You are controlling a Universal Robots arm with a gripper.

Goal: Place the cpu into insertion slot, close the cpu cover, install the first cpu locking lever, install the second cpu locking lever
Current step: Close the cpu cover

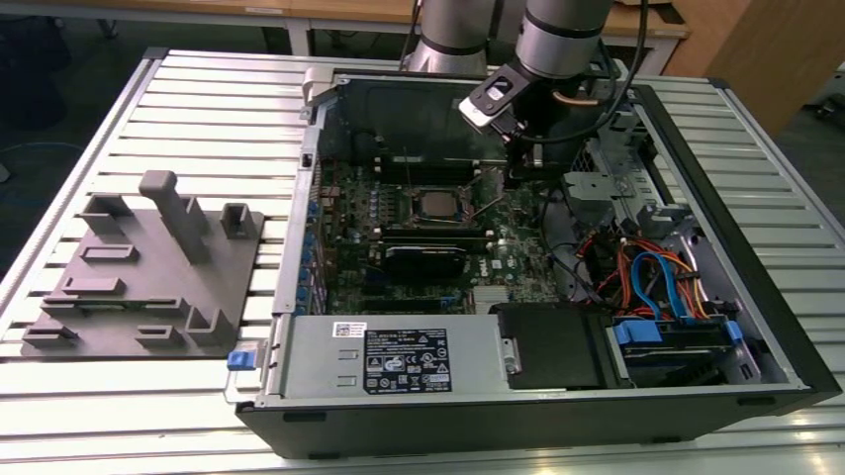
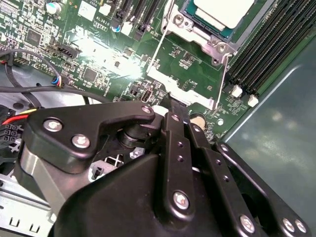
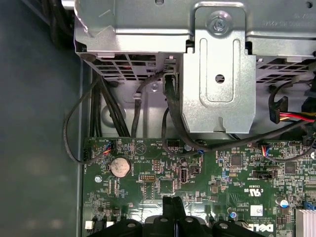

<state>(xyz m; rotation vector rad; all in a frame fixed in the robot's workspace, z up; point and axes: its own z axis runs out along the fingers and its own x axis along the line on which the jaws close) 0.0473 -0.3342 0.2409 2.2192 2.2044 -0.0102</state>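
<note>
The cpu [image 1: 433, 203], a flat square with a silver top [image 2: 224, 10], sits in the insertion slot [image 1: 412, 205] on the green board. The silver cpu cover [image 2: 207, 42] is swung open towards my gripper. Thin wire locking levers [image 2: 157, 47] [image 2: 225, 79] stand open at two sides of the socket. My gripper [image 1: 513, 178] hangs just off the socket on the exterior view's right. Its black fingertips [image 2: 173, 102] are pressed together over the board beside the socket's silver plate. In the first wrist view the shut tips [image 3: 173, 200] point at the board near a coin battery [image 3: 120, 168].
The board lies inside an open computer case [image 1: 739, 198] with tall walls. A metal drive cage [image 3: 217, 74] and loose cables [image 1: 647, 277] crowd the exterior view's right. Long memory slots [image 2: 266, 54] flank the socket. A grey fixture plate [image 1: 145, 267] lies on the table beside the case.
</note>
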